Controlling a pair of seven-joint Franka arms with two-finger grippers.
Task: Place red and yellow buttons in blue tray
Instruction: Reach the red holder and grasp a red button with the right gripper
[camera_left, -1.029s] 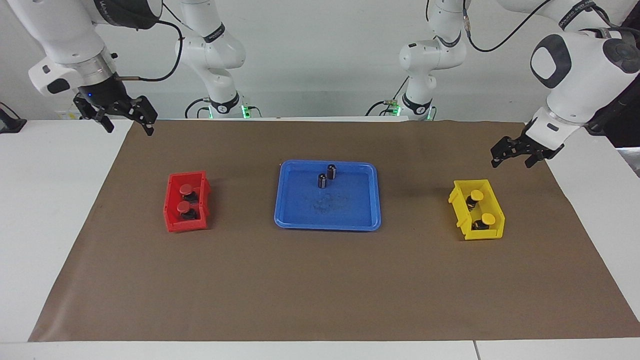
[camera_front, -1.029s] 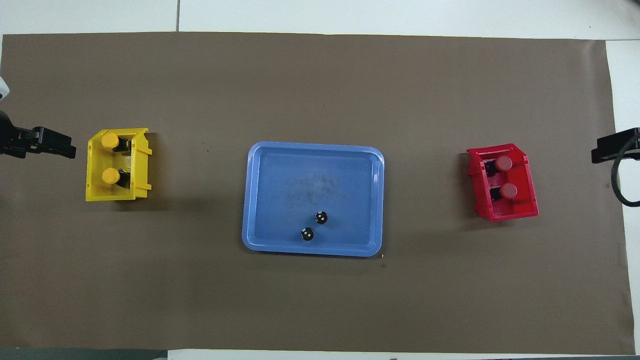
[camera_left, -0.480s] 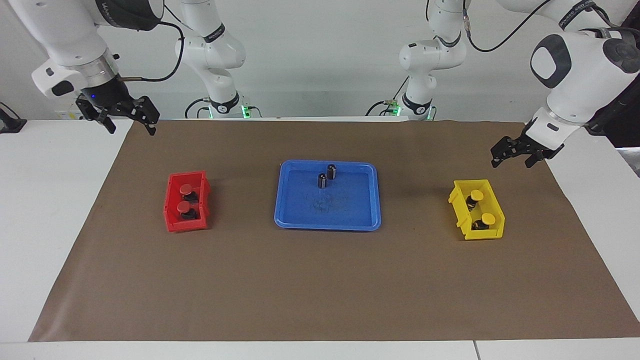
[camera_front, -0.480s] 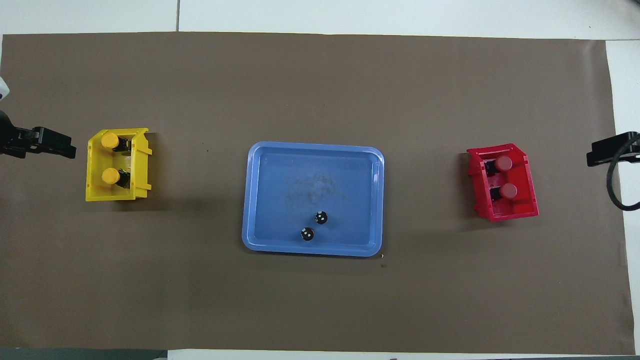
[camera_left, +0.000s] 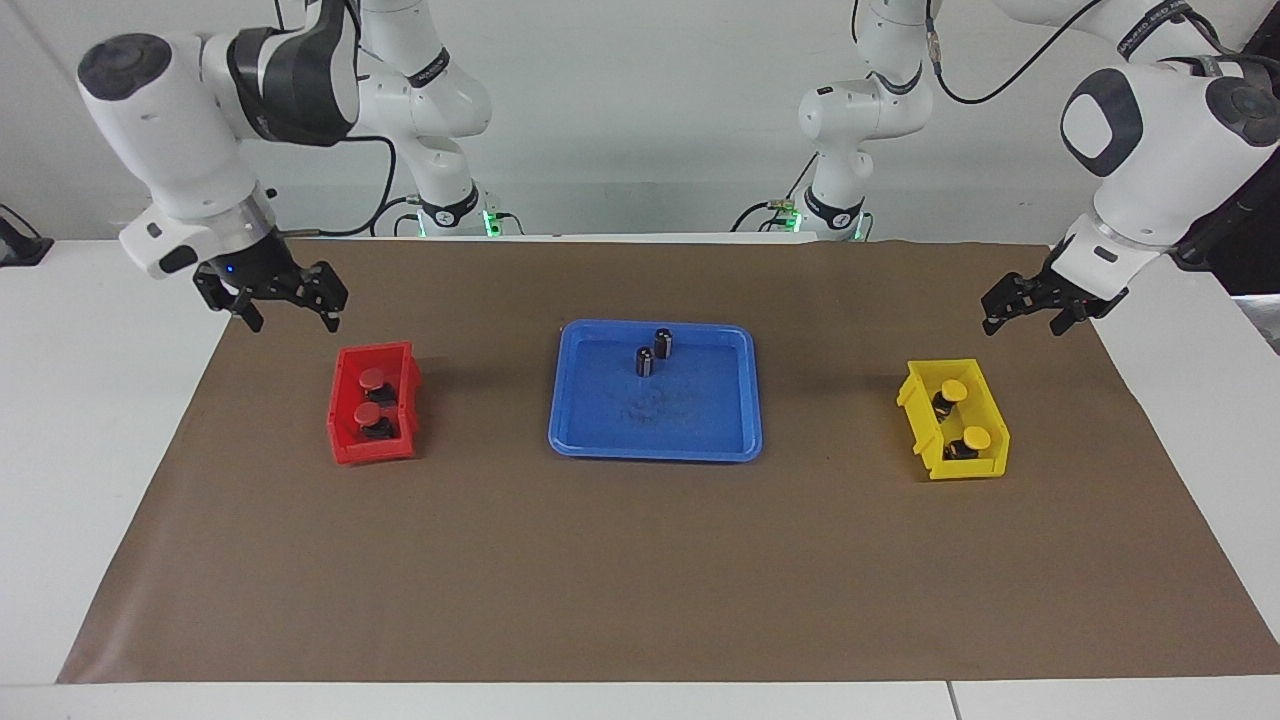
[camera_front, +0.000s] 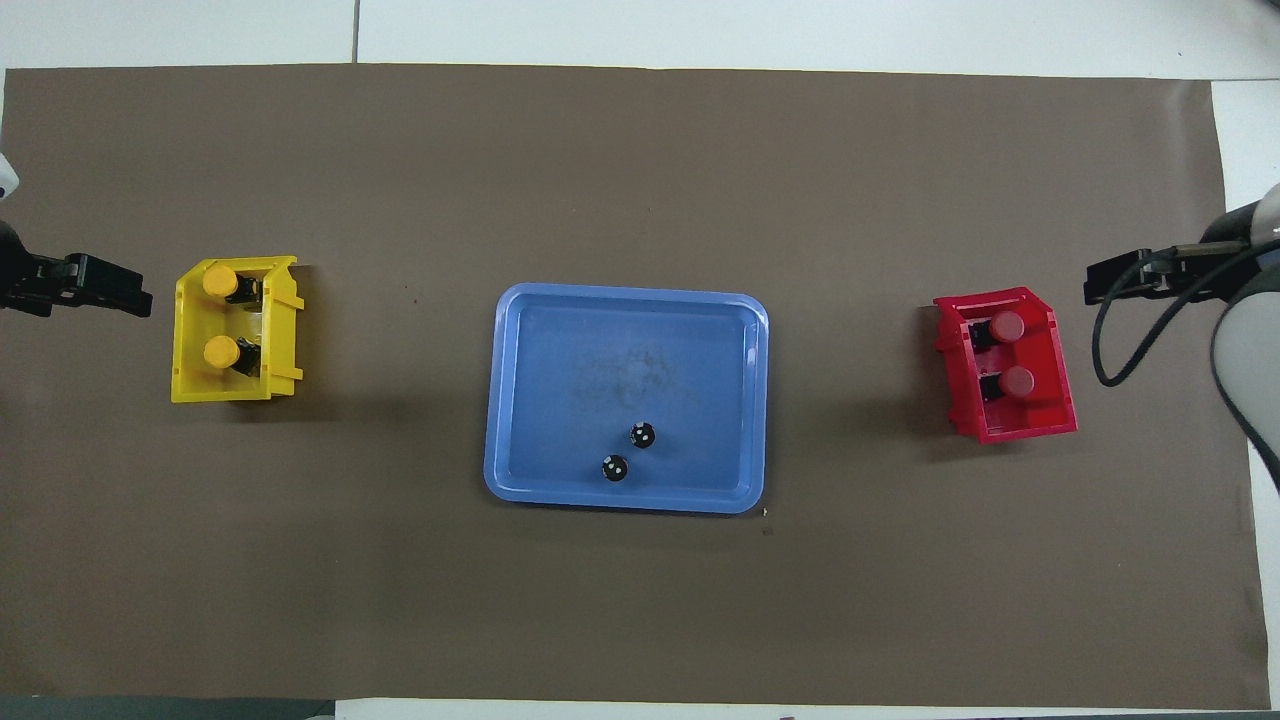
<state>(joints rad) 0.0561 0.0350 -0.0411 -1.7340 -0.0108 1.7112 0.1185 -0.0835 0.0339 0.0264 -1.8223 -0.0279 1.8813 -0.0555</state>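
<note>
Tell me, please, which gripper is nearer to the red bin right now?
Right. The right gripper hangs open high above the table, near the red bin. The left gripper waits open by the yellow bin, at the table's left-arm end.

No lettering can be read on anything here. Faint print runs along a dark band (camera_left: 1150, 28) on the left arm, too small to make out.
</note>
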